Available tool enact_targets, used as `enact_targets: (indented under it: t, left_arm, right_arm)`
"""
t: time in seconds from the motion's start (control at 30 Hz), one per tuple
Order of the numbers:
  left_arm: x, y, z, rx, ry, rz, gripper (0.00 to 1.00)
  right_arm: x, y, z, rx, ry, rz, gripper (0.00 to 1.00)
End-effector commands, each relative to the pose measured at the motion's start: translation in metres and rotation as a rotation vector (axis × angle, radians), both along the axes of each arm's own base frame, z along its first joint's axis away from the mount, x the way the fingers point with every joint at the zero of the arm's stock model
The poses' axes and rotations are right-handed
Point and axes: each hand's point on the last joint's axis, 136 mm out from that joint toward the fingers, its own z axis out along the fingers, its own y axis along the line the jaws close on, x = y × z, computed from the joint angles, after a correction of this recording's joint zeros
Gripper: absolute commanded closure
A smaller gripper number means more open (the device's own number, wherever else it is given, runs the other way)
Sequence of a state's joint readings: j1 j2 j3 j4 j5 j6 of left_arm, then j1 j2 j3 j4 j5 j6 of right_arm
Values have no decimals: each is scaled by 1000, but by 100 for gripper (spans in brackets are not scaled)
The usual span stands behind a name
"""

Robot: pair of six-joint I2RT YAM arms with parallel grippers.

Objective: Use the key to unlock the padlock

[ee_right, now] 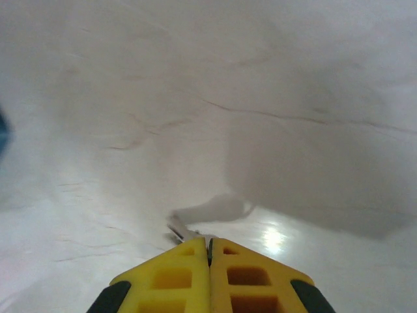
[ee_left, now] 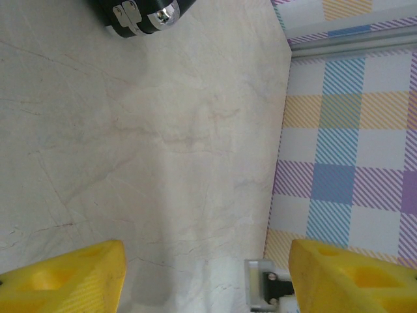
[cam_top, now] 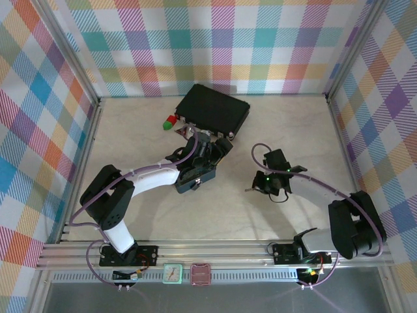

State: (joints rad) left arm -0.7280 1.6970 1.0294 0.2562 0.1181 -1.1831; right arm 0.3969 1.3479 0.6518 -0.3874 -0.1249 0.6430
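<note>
My right gripper (ee_right: 210,242) is shut on the key (ee_right: 182,232). The key's thin grey blade sticks out to the left of the yellow fingertips, just above the pale table. From above, that gripper (cam_top: 259,188) sits right of centre with the key (cam_top: 249,190) pointing left. My left gripper (ee_left: 207,261) is open over bare table, with nothing between its yellow fingers (ee_left: 71,274). In the top view it (cam_top: 205,143) hovers beside the black case (cam_top: 215,107). A small silvery metal piece (ee_left: 259,290) lies by its right finger. I cannot tell whether that piece is the padlock.
The black case's silver latches (ee_left: 140,14) show at the top of the left wrist view. A red and a green block (cam_top: 171,122) sit left of the case. A blue object (cam_top: 195,182) lies under my left forearm. Plaid walls (cam_top: 39,130) close in three sides.
</note>
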Motion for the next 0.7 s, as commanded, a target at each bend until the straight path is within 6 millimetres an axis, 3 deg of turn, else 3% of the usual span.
enact_targets:
  t: [0.0,0.13,0.2,0.4,0.53,0.67]
  left_arm:
    - [5,3,22,-6,-45,7,33]
    - [7,6,24,-4,-53,15,32]
    - [8,6,24,-5,-56,17,32]
    - [10,13,23,-2,-54,31,32]
    - [10,17,23,3,-56,41,32]
    - [11,20,22,2,-54,45,32]
  right_arm:
    - [-11,-23,0,-132,57,-25,84]
    - [-15,-32,10,-185,44,9,60]
    - [-15,-28,14,-188,37,48,56]
    - [-16,-24,4,-277,84,109,54]
    - [-15,-36,-4,-347,111,67,54]
    - [-14,-35,-8,-353,124,58,56]
